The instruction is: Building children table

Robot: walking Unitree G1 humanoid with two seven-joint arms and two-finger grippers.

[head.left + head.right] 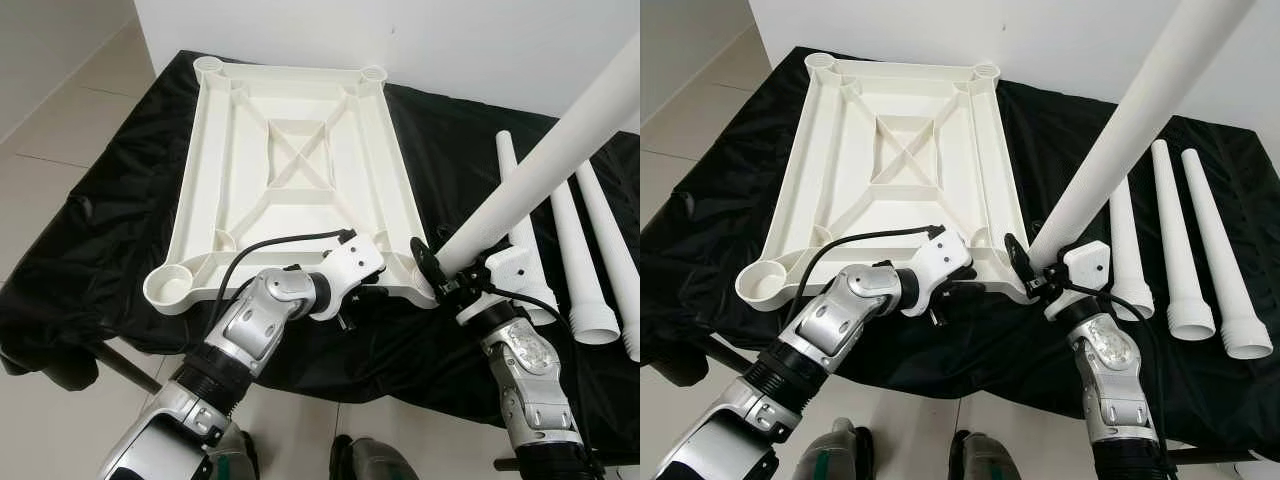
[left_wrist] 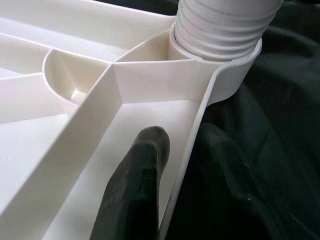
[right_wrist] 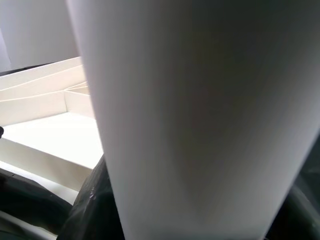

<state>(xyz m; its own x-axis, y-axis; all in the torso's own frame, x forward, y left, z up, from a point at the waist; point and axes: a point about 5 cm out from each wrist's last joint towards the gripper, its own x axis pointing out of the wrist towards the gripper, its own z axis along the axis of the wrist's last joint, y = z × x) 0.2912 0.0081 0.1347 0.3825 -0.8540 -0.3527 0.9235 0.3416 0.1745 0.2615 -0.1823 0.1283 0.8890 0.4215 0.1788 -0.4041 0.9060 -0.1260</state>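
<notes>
At the left of the frame the tabletop lies upside down on the black cloth, ribs up, a round socket at each corner — the near-left socket is empty. It looks like moulded plastic: light, stiff across the ribs, smooth enough to skate on that slick cloth if pushed sideways.

Lower centre, the left gripper has the tabletop's near edge. In the left wrist view one black finger lies inside the tray against the rim wall and the other sits outside it on the cloth side, so the fingers are closed across that thin wall, pinning it. A good place to hold, I'd judge — the rim is the only thin lip there and it sits just beside the socket being worked.

Right of that, the leg slants from the near-right socket up to the upper right of the frame. Its threaded end is seated in the socket collar. The right gripper is clamped round the leg low down, just above the socket. The leg is a hollow taper, light but long, so a grip near the base gives control of the thread while the far end swings freely; the smooth surface may slip when twisted.

At the right, three spare legs lie side by side on the cloth.
</notes>
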